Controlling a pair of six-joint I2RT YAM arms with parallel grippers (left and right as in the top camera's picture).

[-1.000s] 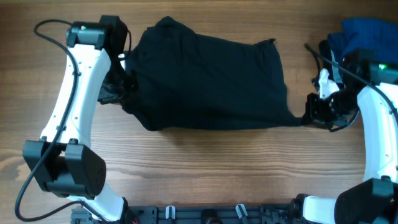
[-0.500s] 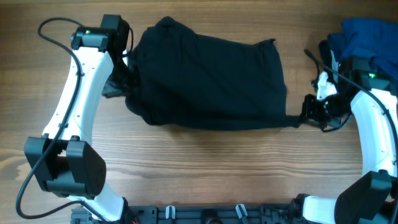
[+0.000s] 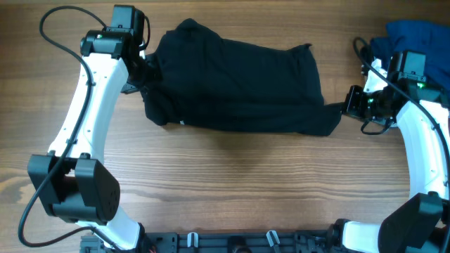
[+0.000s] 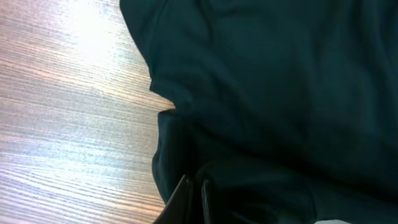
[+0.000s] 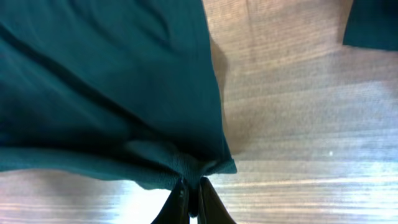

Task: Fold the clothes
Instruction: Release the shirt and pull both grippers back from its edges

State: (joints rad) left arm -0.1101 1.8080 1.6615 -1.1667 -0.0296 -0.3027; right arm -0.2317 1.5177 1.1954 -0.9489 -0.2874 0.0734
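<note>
The black garment [image 3: 239,88] lies folded across the upper middle of the wooden table. My left gripper [image 3: 144,74] is shut on its left edge; in the left wrist view the jaws [image 4: 199,193] pinch the dark fabric [image 4: 280,81]. My right gripper [image 3: 346,109] is shut on the garment's lower right corner; in the right wrist view the jaws [image 5: 193,186] clamp the hem of the cloth [image 5: 112,81]. A small white mark shows.
A heap of blue and dark garments [image 3: 415,39] lies at the far right edge behind the right arm, and its corner shows in the right wrist view [image 5: 373,22]. Bare wooden table [image 3: 232,183] lies in front of the garment.
Both grippers have moved toward the far edge with the fabric. The garment's near edge has been drawn back, so it looks narrower and flatter.
</note>
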